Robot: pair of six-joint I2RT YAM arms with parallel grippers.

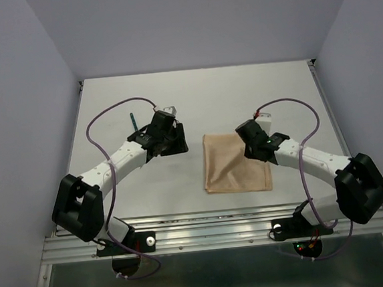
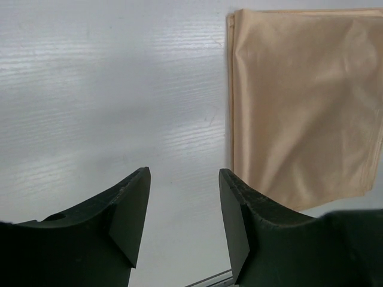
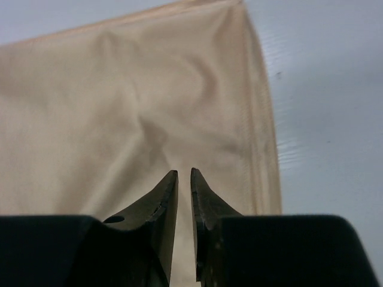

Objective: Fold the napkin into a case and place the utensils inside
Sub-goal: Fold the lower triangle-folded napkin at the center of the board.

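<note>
The peach-tan napkin (image 1: 237, 163) lies folded into a flat, roughly square shape in the middle of the table. In the left wrist view the napkin (image 2: 299, 107) fills the upper right. My left gripper (image 1: 167, 144) (image 2: 184, 170) hovers over bare table to the napkin's left, open, with nothing between its fingers. My right gripper (image 1: 256, 144) (image 3: 184, 170) sits over the napkin (image 3: 131, 101) near its right edge, its jaws parted by a narrow gap with no cloth in it. One thin dark green utensil handle (image 1: 134, 121) shows behind the left arm; the other utensils are hidden.
The white table (image 1: 194, 96) runs back to grey walls. A metal rail (image 1: 213, 232) lines the near edge by the arm bases. Purple cables (image 1: 108, 114) loop above both arms.
</note>
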